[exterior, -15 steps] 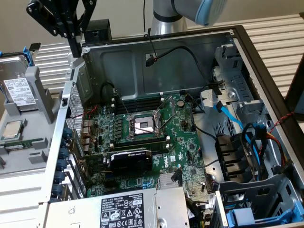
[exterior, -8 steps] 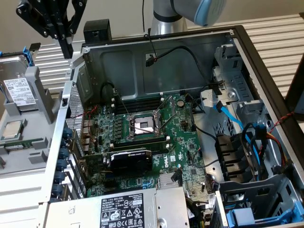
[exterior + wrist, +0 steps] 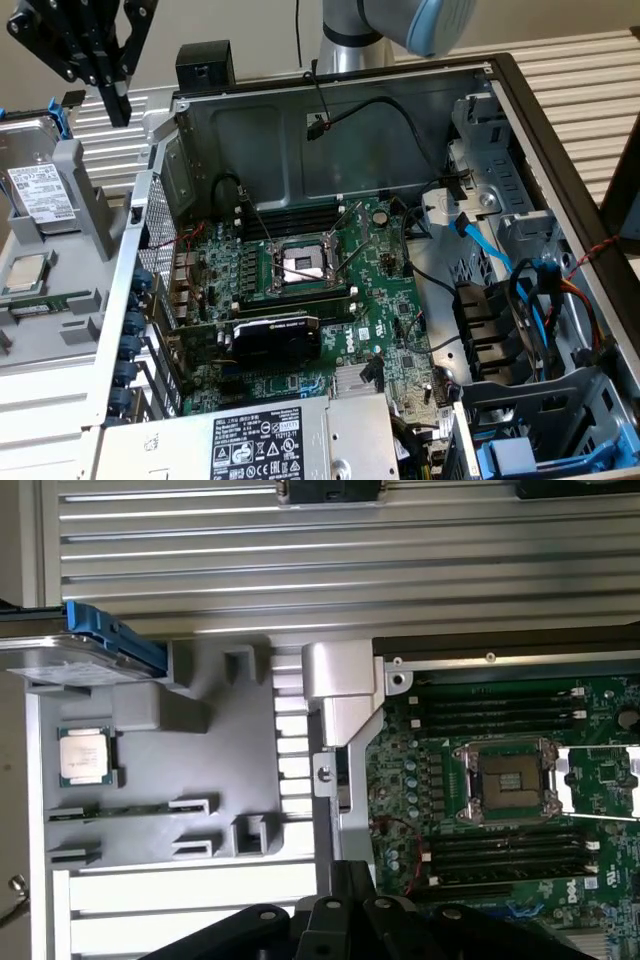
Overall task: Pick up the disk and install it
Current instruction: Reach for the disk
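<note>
The disk is standing on edge in the grey fixture, below my gripper and toward the exterior view's left of it, well apart from the fingers. I am holding those fingers pressed together, pinching nothing, and I am hovering over the fixture just beside the outer wall of the open computer case.

Exterior view: the disk is turning its white label with barcodes toward the camera, its blue carrier frame is rising behind it, and a processor chip is lying flat in the fixture below it. Inside the case, the processor socket, a graphics card, the labelled power-supply box and a second blue carrier are lying farther from me.

Wrist view: my gripper is looking down past its own dark fingers. The disk is presenting its silver edge and the blue carrier frame, the processor chip is sitting in its pocket beside the disk, and the fixture is lying between the disk and the processor socket.
</note>
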Available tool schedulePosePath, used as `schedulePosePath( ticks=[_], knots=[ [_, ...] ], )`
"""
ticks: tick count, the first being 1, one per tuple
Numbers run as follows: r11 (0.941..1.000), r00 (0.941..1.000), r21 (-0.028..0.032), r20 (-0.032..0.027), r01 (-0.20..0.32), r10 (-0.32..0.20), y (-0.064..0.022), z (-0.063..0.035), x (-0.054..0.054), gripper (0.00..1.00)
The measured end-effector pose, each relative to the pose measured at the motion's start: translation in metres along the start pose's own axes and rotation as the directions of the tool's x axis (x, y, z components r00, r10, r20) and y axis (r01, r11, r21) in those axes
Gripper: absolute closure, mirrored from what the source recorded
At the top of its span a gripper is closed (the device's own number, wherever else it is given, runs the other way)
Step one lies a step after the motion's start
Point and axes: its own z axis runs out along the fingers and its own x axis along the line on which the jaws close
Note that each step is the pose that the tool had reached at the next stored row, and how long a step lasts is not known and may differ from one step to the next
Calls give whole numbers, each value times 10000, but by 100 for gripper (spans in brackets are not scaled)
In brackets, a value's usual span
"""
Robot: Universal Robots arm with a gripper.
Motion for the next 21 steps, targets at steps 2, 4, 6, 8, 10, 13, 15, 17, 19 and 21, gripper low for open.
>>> schedulePosePath(
  ticks=[2,4,6,8,10,13,15,17,19,21],
  knots=[
    [10000,10000,0,0,0,0,-4,-2,62,89],
    [10000,10000,0,1,1,-1,-8,-3,114,89],
    [10000,10000,0,1,1,-1,-12,-5,172,89],
    [10000,10000,0,1,0,0,-16,-6,224,89],
    [10000,10000,0,0,0,0,-17,-7,275,89],
    [10000,10000,9,-23,1,-1,45,-6,340,89],
    [10000,10000,46,-99,1,-1,95,-5,372,89],
    [9999,9999,119,-166,39,-37,120,-4,404,89],
    [9996,9997,241,-219,125,-120,137,-4,429,89],
    [9991,9994,376,-270,208,-198,157,-4,453,89]
  ],
)
